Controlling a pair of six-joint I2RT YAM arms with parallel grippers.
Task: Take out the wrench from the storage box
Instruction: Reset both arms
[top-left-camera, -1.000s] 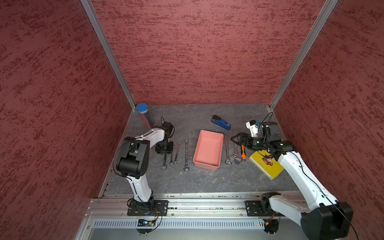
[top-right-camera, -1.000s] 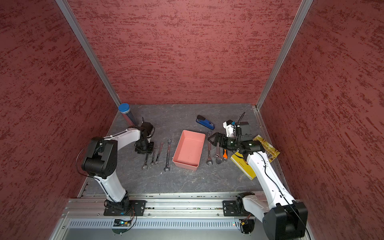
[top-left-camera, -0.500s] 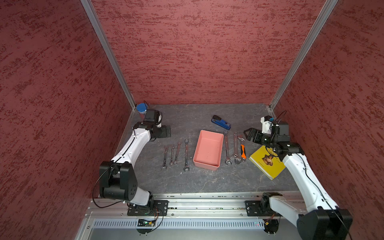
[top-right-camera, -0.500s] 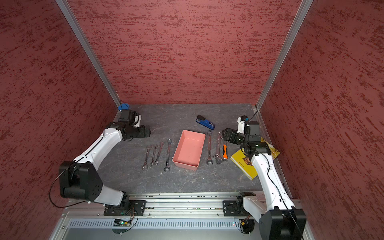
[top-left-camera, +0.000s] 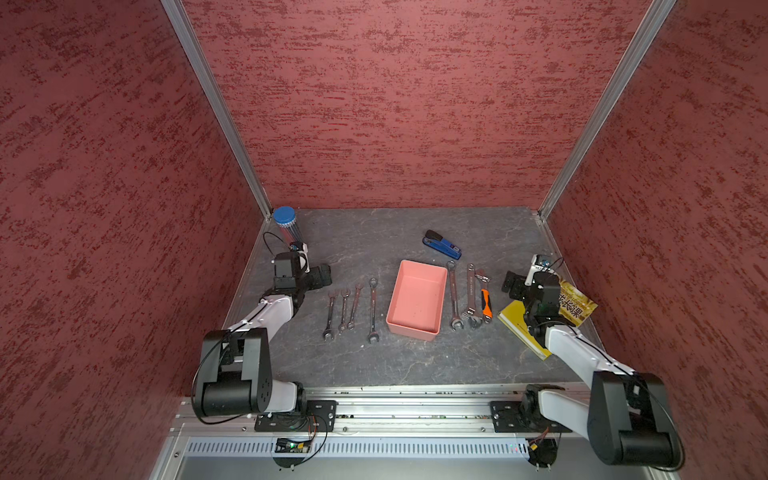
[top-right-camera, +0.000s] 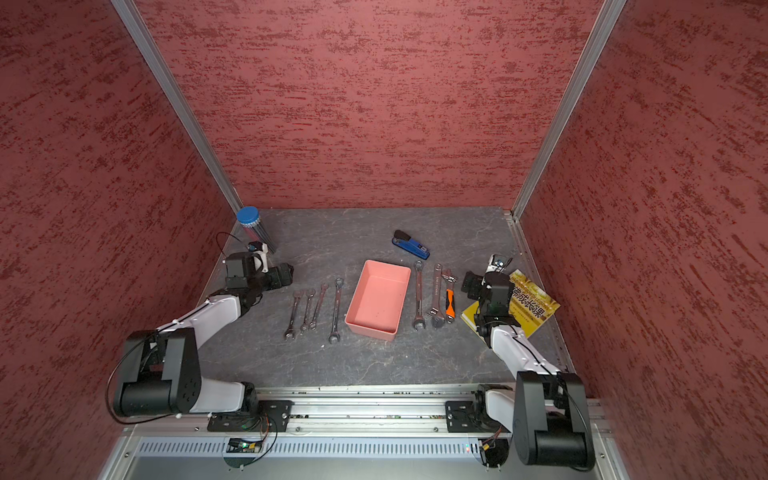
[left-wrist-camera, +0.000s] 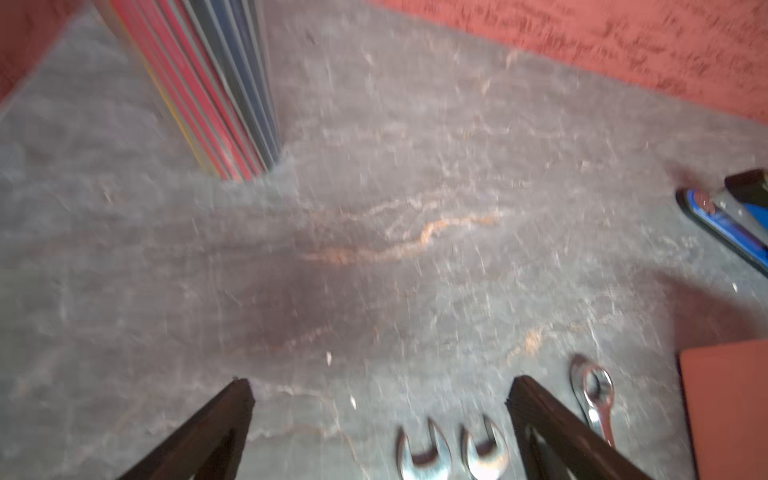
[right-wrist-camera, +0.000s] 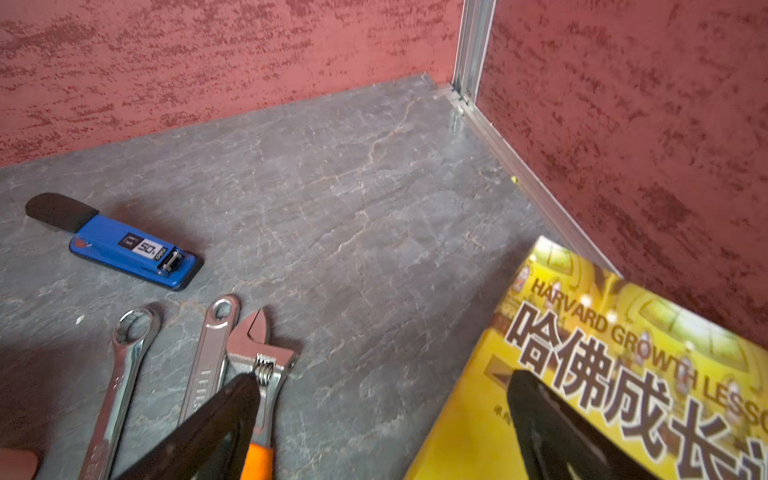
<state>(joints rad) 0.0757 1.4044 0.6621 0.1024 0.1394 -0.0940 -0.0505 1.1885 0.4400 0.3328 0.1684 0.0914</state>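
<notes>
Top views, left arm: I'm folded at the 9 o'clock side of the surface (top-left-camera: 415, 365), elbow back by the rail and forearm reaching toward 1 o'clock. My wrist is turned so my left gripper (top-left-camera: 325, 275) points toward 1 o'clock.
Top views, left gripper: spread wide and carrying nothing. It is near the four wrenches (top-left-camera: 372, 309) at its 5 o'clock but apart from them.
Top views, right arm: elbow low by the rail, forearm running toward 12 o'clock over the yellow book (top-left-camera: 513, 322). My right gripper (top-left-camera: 508, 284) points toward 9 o'clock.
Top views, right gripper: spread wide and empty, just beside the three wrenches (top-left-camera: 471, 295) at its 9 o'clock.
Top views, storage box: the storage box (top-left-camera: 417, 299) sits mid-surface and is empty in both top views. The four wrenches lie at its 9 o'clock and the three at its 3 o'clock, all on the surface.
Left wrist: blurred. My two fingers (left-wrist-camera: 216, 428) stand far apart with bare surface between them. Two open wrench ends show beside one finger, and a box corner (left-wrist-camera: 727, 411) is at the edge.
Right wrist: fingers (right-wrist-camera: 216, 424) wide apart with nothing between. One tip overlaps the orange-handled adjustable wrench (right-wrist-camera: 262, 357) and the other lies over the book; I cannot tell whether either touches.
</notes>
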